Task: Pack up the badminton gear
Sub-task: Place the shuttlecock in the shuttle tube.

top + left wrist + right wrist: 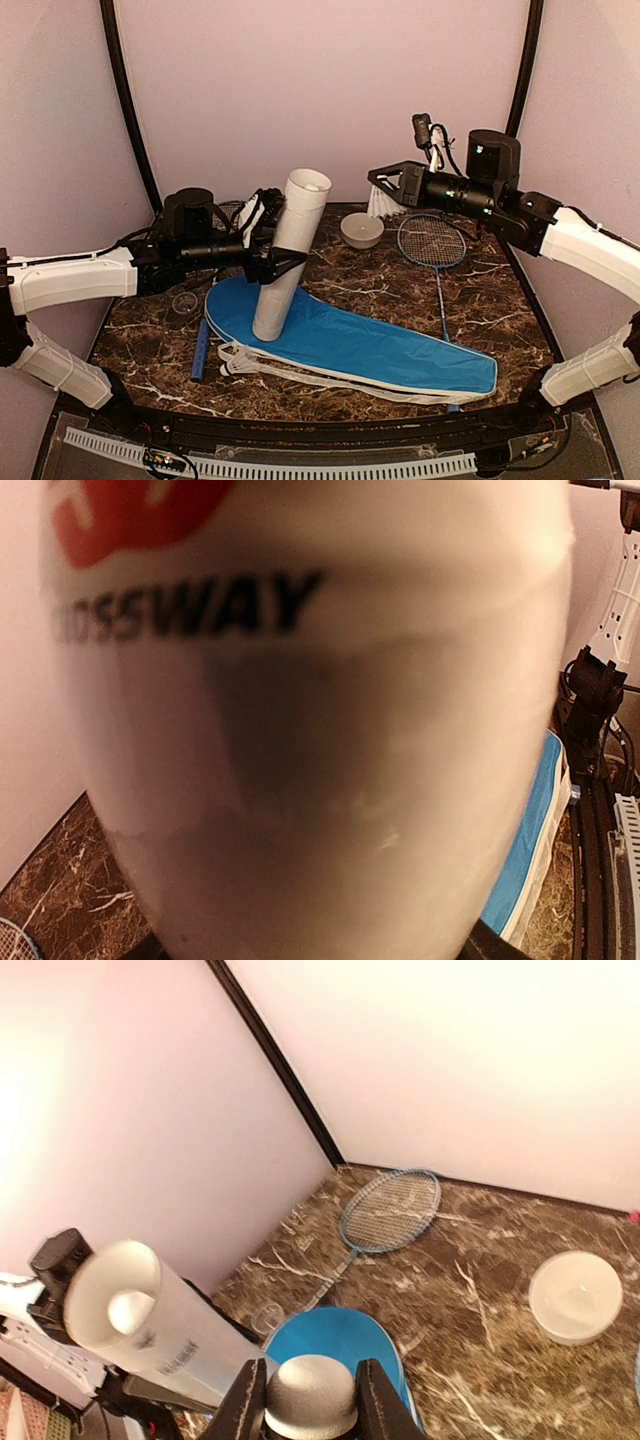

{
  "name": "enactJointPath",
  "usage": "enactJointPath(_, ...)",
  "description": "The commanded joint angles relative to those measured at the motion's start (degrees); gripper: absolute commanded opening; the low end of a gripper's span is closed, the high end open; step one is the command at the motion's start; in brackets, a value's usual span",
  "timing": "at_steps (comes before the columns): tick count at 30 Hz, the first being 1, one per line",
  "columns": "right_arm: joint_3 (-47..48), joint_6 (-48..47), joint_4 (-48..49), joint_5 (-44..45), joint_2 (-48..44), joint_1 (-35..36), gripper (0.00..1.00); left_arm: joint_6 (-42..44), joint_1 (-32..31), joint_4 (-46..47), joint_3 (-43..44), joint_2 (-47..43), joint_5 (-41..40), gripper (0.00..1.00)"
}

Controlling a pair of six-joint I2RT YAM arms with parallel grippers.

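My left gripper (273, 264) is shut on the long white tube (290, 240), which leans with its foot on the blue racket cover (370, 345) and its open mouth up. The tube (310, 730) fills the left wrist view and hides the fingers. My right gripper (381, 186) hangs in the air right of the tube's mouth, shut on a white shuttlecock (383, 206). The shuttlecock's cork (312, 1400) sits between the right gripper's (311, 1372) fingers. One blue racket (432, 240) lies at the right. The other racket (390, 1210) lies near the back left corner.
A small white bowl (362, 230) stands at the back middle, below the right gripper. A clear round cap (185, 303) lies left of the cover under the left arm. A blue handle (200, 352) lies along the cover's left edge. Pink walls close in on three sides.
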Motion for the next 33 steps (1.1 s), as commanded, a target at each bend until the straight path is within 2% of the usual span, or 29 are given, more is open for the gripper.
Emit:
enactJointPath(1,-0.85,7.34,19.54,1.23,-1.62,4.98,0.12,0.29,-1.14,0.42,-0.9,0.26,1.8,0.68)
enactJointPath(6,1.68,7.31,26.86,4.23,0.53,10.23,0.11,0.54,-1.93,0.2,-0.75,0.63,1.99,0.68)
enactJointPath(13,6.21,5.42,28.88,5.45,5.55,14.73,0.1,1.01,-2.28,-0.17,-0.59,0.55,1.55,0.68)
enactJointPath(23,12.99,0.67,21.44,10.98,10.77,17.38,0.1,1.29,-2.59,-0.28,-0.68,0.46,1.0,0.68)
enactJointPath(33,10.63,0.67,20.35,10.98,9.88,17.38,0.1,1.39,-2.59,-0.04,-0.88,0.28,0.83,0.68)
